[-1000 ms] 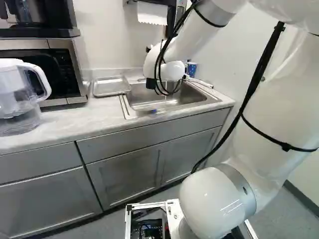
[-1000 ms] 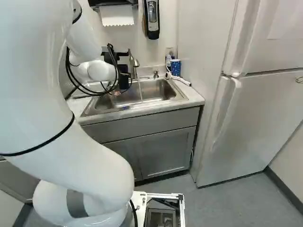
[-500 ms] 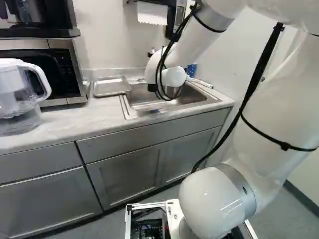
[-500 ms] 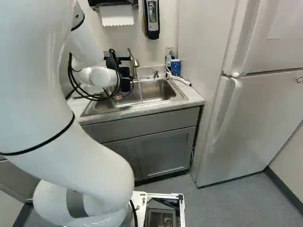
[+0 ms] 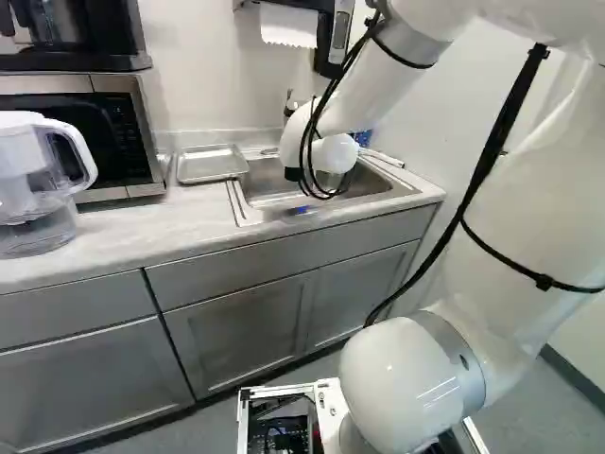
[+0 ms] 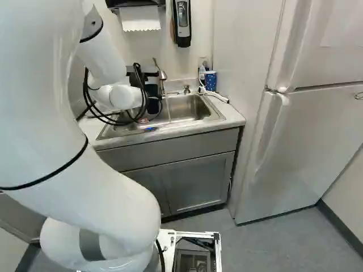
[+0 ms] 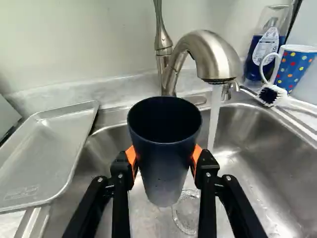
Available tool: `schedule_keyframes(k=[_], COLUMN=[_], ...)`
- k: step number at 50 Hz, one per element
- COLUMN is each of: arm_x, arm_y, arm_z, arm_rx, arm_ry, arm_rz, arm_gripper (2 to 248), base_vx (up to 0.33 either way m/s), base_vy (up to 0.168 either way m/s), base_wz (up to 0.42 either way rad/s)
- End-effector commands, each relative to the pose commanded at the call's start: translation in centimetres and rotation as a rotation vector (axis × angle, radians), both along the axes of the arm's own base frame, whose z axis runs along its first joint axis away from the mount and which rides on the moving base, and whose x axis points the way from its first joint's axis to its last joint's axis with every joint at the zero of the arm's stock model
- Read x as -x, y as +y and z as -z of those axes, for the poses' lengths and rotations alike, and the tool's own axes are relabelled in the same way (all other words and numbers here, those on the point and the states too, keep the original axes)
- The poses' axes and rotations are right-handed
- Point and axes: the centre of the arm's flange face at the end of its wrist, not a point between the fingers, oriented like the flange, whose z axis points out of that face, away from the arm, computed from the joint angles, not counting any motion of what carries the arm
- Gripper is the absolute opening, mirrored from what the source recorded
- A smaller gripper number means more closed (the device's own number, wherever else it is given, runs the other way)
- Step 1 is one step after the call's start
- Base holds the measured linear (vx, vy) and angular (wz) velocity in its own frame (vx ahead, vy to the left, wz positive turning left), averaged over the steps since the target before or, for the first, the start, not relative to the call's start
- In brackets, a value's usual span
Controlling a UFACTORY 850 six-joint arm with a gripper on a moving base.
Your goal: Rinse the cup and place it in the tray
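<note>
Metal tray (image 7: 49, 148) first, lying on the tabletop (image 5: 123, 236) beside the sink (image 7: 277, 163); that is where the cup should finish. Next comes the dark blue cup (image 7: 166, 168), held over the sink with its mouth up, gripped from two sides by the fingers (image 7: 120, 171). The faucet (image 7: 213, 49) is running, but its water (image 7: 215, 116) falls just outside the rim, on the side away from the tray. For a good rinse, I'd ease the cup sideways until the water drops inside the mouth, keeping the rim below the spout. Let in a little, tilt to wet the walls, then tip it all out over the sink. A wet wall may slip, so turn gently and hold firm. Beyond the faucet, stay away from the brush (image 7: 271, 94) and the spotted mug (image 7: 296, 67).
</note>
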Motion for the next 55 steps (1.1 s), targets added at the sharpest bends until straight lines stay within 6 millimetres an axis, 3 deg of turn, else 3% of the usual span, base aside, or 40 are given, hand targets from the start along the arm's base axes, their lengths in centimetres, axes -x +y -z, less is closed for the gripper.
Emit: schedule_keyframes(k=[17, 38, 55], arm_x=[0.4, -2.1, -2.2], arm_y=[-2.3, -5.1, -5.2], arm_z=[0.0, 0.0, 0.0], arm_rx=[0.000, 0.000, 0.000], arm_ry=[0.000, 0.000, 0.000], arm_rz=[0.050, 0.116, 0.117], arm_gripper=[123, 123, 123], base_vx=[0.000, 0.000, 0.000], base_vy=[0.000, 0.000, 0.000], base_wz=[0.000, 0.000, 0.000])
